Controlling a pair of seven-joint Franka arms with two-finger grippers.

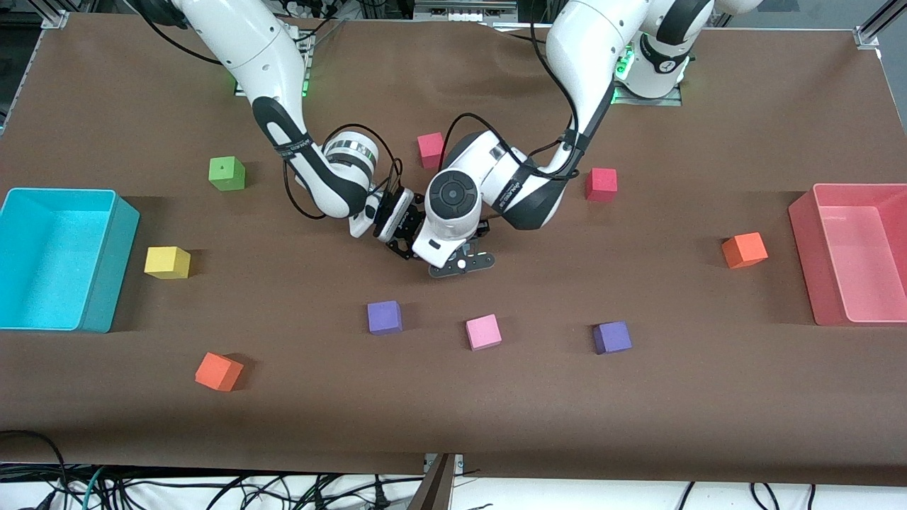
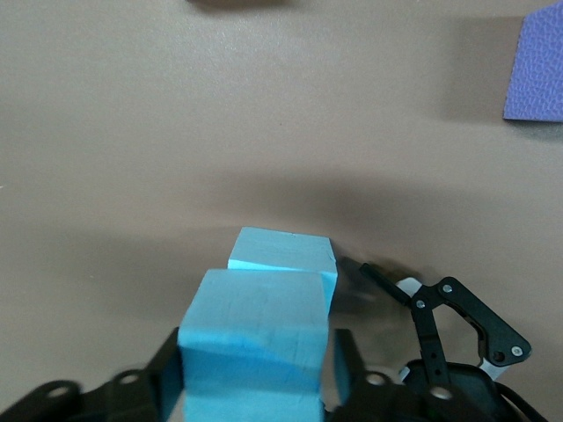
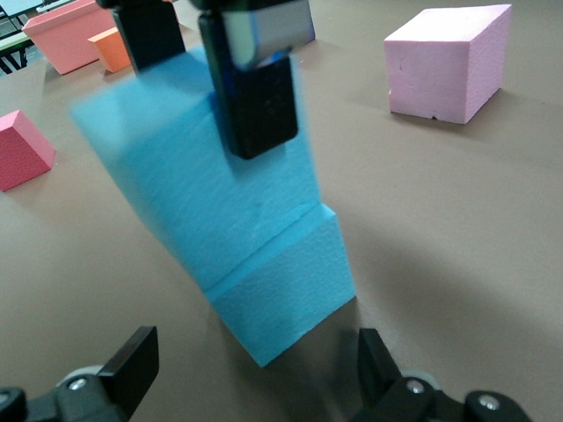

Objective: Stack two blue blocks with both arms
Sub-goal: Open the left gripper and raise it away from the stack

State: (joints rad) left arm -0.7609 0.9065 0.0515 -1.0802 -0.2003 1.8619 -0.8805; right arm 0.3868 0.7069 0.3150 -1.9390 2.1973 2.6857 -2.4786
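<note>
In the left wrist view my left gripper (image 2: 255, 374) is opening around a sky-blue block (image 2: 251, 338), which sits on top of the second blue block (image 2: 286, 255) on the table. In the right wrist view the upper block (image 3: 189, 176) leans a little on the lower one (image 3: 286, 294), with a left finger (image 3: 255, 97) against it. My right gripper (image 3: 255, 369) is open and empty, close beside the lower block. In the front view both grippers, left (image 1: 446, 263) and right (image 1: 402, 244), meet at mid-table and hide both blue blocks.
Two purple cubes (image 1: 385, 316) (image 1: 612, 337) and a pink cube (image 1: 483, 332) lie nearer the front camera. Red cubes (image 1: 430, 149) (image 1: 601, 184), a green cube (image 1: 227, 173), a yellow cube (image 1: 167, 262) and orange cubes (image 1: 218, 371) (image 1: 744, 249) lie around. A turquoise bin (image 1: 106, 283) and a pink bin (image 1: 804, 241) stand at the table's ends.
</note>
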